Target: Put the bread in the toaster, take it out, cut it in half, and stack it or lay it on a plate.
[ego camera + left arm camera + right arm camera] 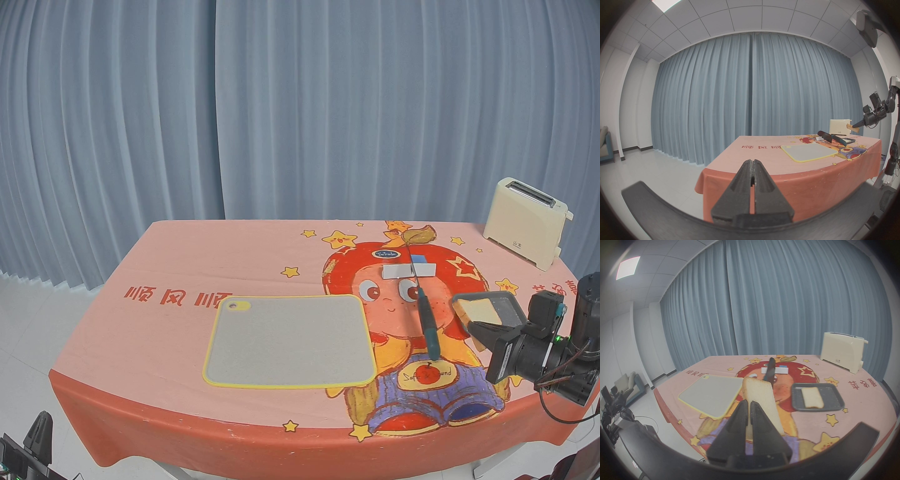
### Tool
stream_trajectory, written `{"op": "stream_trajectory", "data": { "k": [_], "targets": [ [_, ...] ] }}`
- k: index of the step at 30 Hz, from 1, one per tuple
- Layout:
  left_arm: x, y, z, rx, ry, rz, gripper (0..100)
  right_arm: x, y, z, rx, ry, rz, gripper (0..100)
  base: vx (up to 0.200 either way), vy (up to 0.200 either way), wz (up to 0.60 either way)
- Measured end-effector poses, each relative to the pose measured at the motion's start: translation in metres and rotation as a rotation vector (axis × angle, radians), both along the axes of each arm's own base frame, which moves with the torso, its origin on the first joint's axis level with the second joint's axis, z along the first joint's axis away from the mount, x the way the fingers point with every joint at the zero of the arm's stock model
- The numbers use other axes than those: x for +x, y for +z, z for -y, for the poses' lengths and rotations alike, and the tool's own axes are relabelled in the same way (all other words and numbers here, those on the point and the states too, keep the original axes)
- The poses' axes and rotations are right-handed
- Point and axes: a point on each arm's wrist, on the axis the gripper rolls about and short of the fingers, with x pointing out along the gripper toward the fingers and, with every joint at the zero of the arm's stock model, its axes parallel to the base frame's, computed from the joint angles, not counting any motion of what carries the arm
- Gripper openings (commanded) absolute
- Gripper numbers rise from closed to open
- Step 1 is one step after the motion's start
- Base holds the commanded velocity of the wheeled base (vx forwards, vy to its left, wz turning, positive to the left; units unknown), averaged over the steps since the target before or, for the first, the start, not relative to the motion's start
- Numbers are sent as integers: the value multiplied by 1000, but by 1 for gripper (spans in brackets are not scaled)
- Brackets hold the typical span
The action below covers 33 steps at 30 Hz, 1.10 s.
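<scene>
Nearest me, off the table's edge at about 7 o'clock, my left gripper (pixel 753 162) hung with its fingers pressed together and nothing between them. At about 4 o'clock my right gripper (pixel 749 404) was clamped on the bread (pixel 762 397), holding one half in the air above the near right of the tablecloth (pixel 187 262). The cutting board (pixel 290 340) lay bare near the middle, towards 7 o'clock. Just beyond my right gripper, at 3 o'clock, the dark tray (pixel 797 396) held the other half (pixel 812 397). The knife (pixel 427 319) lay between board and tray, handle towards me and blade pointing to 12. The toaster (pixel 527 222) stood farthest, at 2 o'clock, well apart from the bread. I judged the task nearly done: the bread was already halved, and only laying down the held half remained. As for writing, red characters ran across the cloth at 9 o'clock, more sat near the tray, and a small mark showed on the toaster's side; I read none of it off.
</scene>
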Motion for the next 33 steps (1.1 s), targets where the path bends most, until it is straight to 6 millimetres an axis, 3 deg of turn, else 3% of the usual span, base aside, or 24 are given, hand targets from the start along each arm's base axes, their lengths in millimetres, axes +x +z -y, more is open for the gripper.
{"op": "stream_trajectory", "data": {
  "k": [17,33],
  "targets": [
    [0,0,0,-1,-1,0,0,18,-5,6,-37,-125,-12,0,0,0,0],
    [0,0,0,0,-2,0,0,47,-24,12,-92,-229,-90,0,0,0,0]
  ]
}}
